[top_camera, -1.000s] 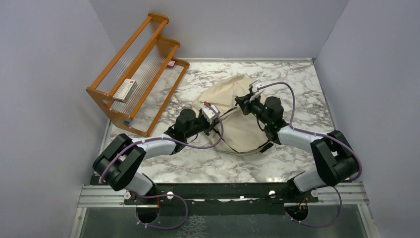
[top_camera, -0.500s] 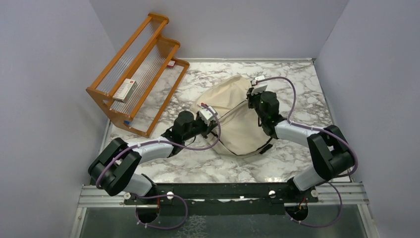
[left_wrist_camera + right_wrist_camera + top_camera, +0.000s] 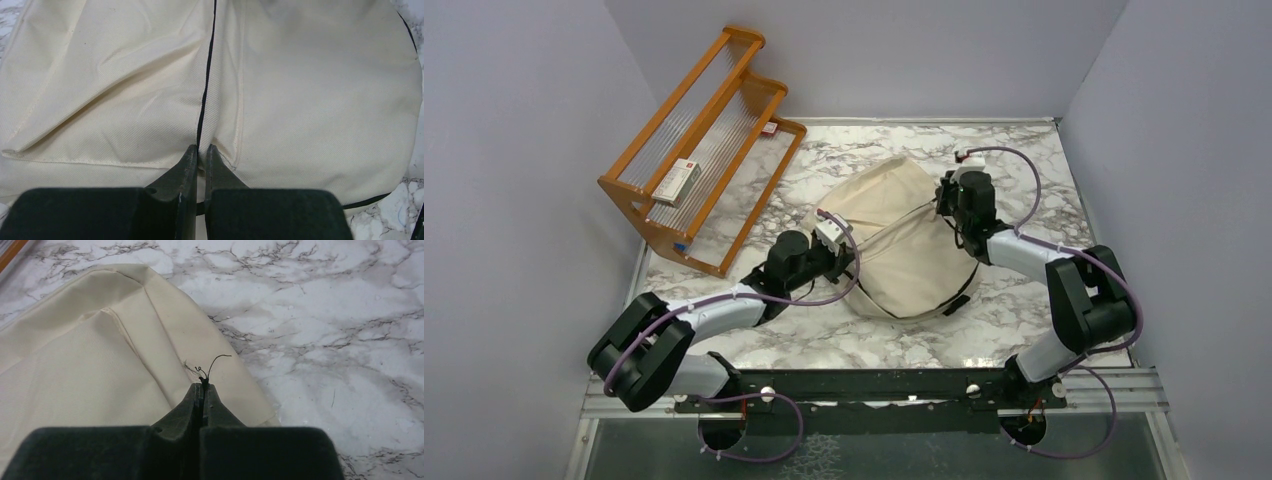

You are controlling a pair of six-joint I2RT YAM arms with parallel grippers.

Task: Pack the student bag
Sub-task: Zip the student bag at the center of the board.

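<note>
The student bag lies flat on the marble table, cream canvas with black zipper lines and a black strap at its near right. My left gripper sits at the bag's left edge. In the left wrist view it is shut, pinching a fold of cream fabric right beside the black zipper line. My right gripper is at the bag's far right corner. Seen from the right wrist, it is shut on a thin black cord end with frayed threads, over the bag's corner.
A wooden rack stands at the back left, with a small box on its lower shelf and a small red-and-white item near its far end. Bare marble lies right of the bag. Grey walls enclose three sides.
My right gripper has moved right and farther away; my left gripper has drawn back to the left. Between them the bag has kept much the same size and shape.
</note>
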